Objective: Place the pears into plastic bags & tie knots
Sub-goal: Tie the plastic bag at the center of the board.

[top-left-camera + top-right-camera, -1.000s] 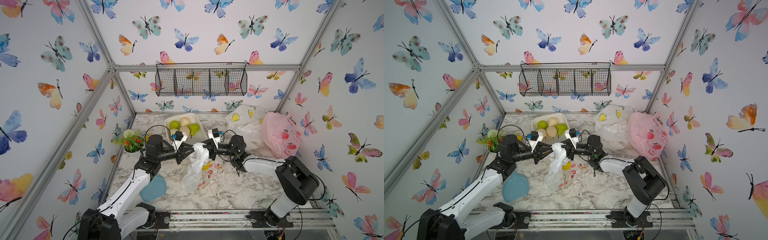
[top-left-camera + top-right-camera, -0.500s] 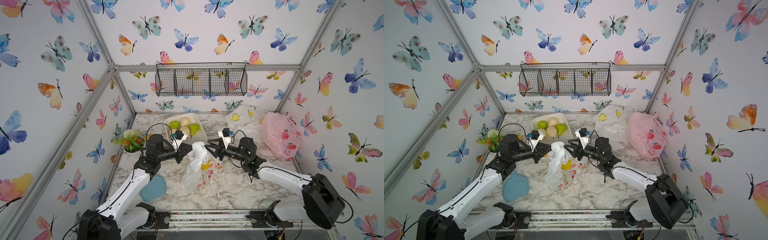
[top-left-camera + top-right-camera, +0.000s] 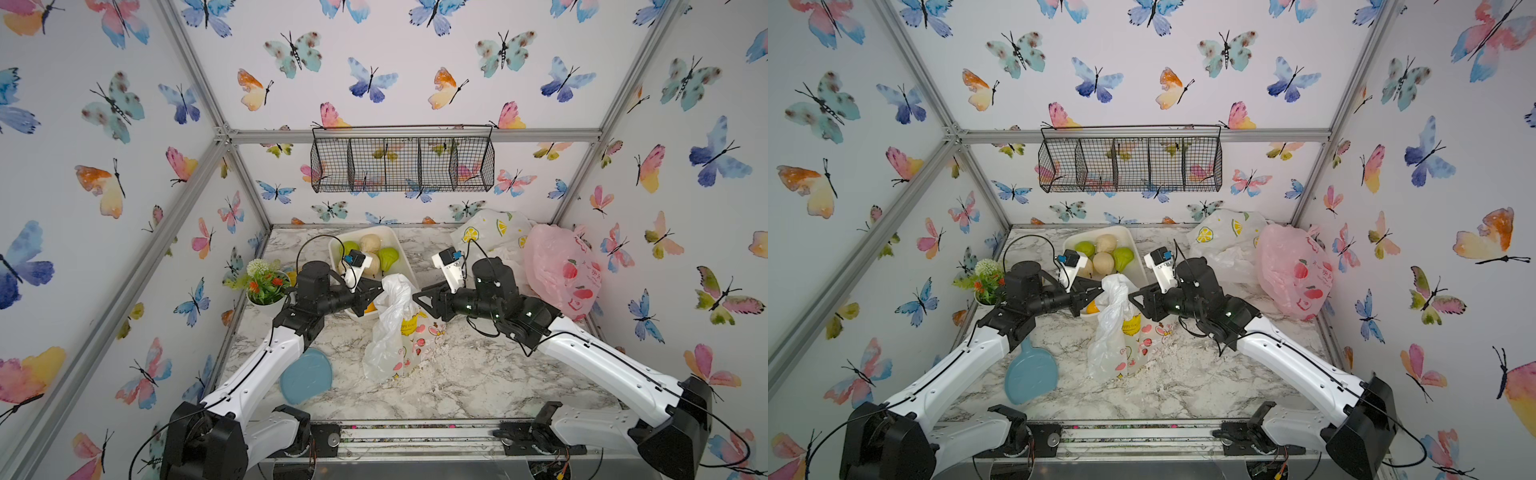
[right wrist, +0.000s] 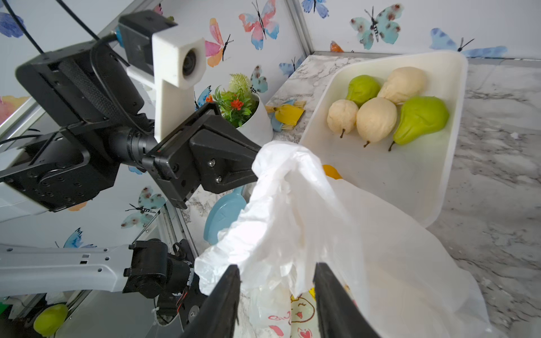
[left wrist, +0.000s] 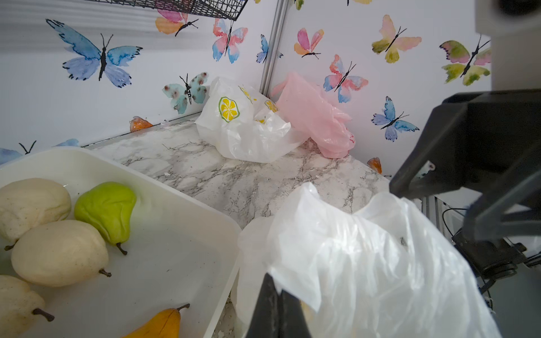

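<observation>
Jaws, left: fully closed; the left gripper (image 3: 375,291) pinches the bunched top of the bunny bag (image 3: 390,332) and holds that top raised above the table (image 3: 478,374); the right wrist view shows the same pinch, with the tips pressed into the crumpled film
Jaws, right: parted to a moderate gap, gripping nothing; the right gripper (image 3: 417,296) points at the bag top from the side opposite the left gripper, just beside it; in the right wrist view its two fingers (image 4: 225,301) stand apart with film showing between them; contact with the film cannot be told
Bunny bag: translucent white with cartoon prints; between the two grippers; lower part resting on the table, upper part drawn up and tilted toward the left gripper; contents cannot be told
Pears (image 4: 376,118): six visible, all in the tray (image 3: 365,230); two green and three cream-white clustered at the far end; one orange-yellow at the near end, partly hidden by the bag top
Tray: white, rectangular; on the table behind the bunny bag
Lemon bag (image 3: 490,237): crumpled in the back right corner; touching the pink bag (image 3: 557,270)
Pink bag: bulging, against the right wall; contents cannot be told; whether either bag is knotted cannot be told
Other items: potted flowers (image 3: 266,286) just left of the tray; blue board (image 3: 306,376) flat on the table beneath the left arm; wire basket (image 3: 401,160) on the back wall
</observation>
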